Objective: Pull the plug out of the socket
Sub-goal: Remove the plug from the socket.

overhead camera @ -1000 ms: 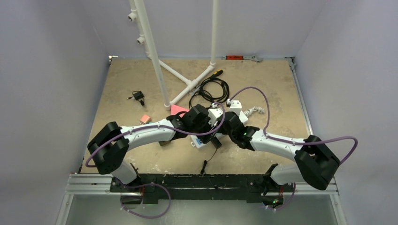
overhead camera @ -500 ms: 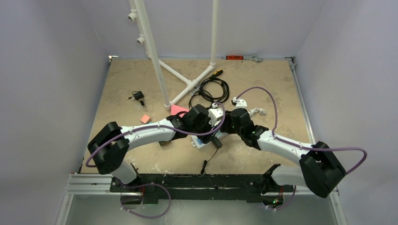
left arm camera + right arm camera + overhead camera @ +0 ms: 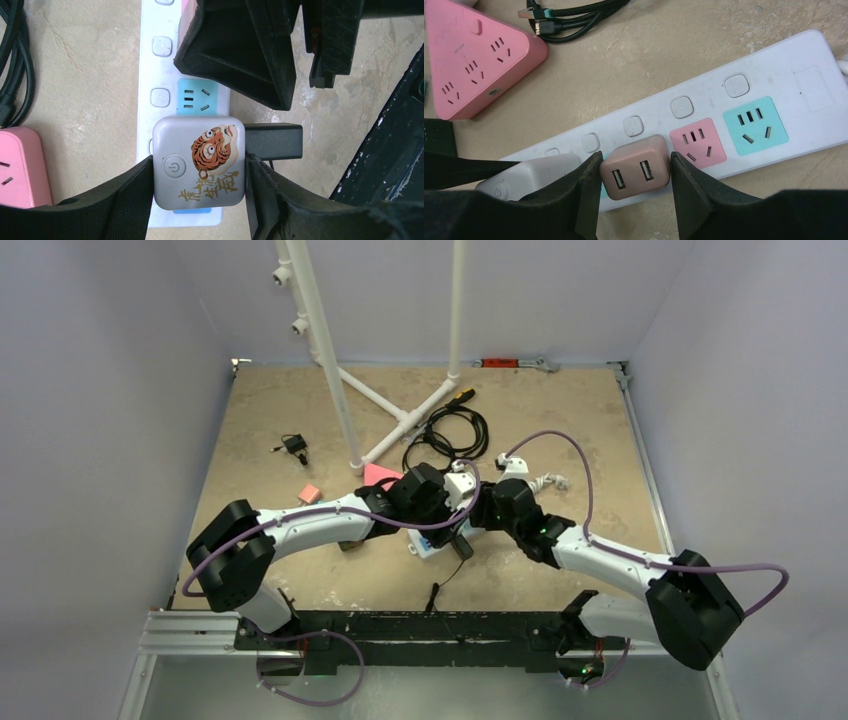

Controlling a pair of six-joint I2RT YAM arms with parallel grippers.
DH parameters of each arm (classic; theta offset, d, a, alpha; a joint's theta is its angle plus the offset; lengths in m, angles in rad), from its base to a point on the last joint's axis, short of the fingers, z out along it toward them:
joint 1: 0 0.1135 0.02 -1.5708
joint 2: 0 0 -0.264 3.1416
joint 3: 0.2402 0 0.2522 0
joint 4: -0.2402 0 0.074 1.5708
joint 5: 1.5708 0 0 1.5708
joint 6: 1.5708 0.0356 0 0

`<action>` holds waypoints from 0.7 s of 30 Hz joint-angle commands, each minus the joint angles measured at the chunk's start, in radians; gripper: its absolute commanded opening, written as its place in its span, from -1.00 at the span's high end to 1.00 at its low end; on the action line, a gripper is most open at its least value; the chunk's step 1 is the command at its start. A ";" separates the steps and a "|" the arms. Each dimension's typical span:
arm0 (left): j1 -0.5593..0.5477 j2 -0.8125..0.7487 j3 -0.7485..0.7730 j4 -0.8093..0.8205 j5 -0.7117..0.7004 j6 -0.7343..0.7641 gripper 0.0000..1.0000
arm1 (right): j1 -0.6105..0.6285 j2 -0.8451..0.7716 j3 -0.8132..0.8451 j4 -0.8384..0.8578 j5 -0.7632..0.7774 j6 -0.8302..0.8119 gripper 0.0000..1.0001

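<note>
Here, the left gripper [image 3: 199,172] clamps a grey tiger-printed plug [image 3: 198,150] by two opposite sides, with both pads flat against it. The plug sits directly between the fingers, over the white power strip [image 3: 150,65]. The right gripper [image 3: 635,172], its jaws set narrow, holds a tan USB plug [image 3: 635,167] with one pad touching each side. This plug stands on the same strip, just beside the grey one; how deep either plug is seated cannot be told. Beyond the pad on the right of the wrist view lie a pink outlet [image 3: 698,140] and a blue outlet [image 3: 755,125]. Ahead of the opposite pad, off the strip, lies a pink triangular socket block [image 3: 474,60].
</note>
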 commanded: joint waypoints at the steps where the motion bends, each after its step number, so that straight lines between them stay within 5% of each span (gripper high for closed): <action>1: 0.011 0.001 0.033 -0.010 -0.039 -0.013 1.00 | 0.089 -0.030 -0.011 -0.022 0.078 0.098 1.00; 11: 0.013 0.005 0.033 -0.012 -0.031 -0.013 1.00 | 0.309 0.049 0.042 -0.175 0.323 0.304 1.00; 21: 0.014 0.011 0.034 -0.016 -0.037 -0.010 1.00 | 0.297 0.003 0.042 -0.165 0.266 0.282 1.00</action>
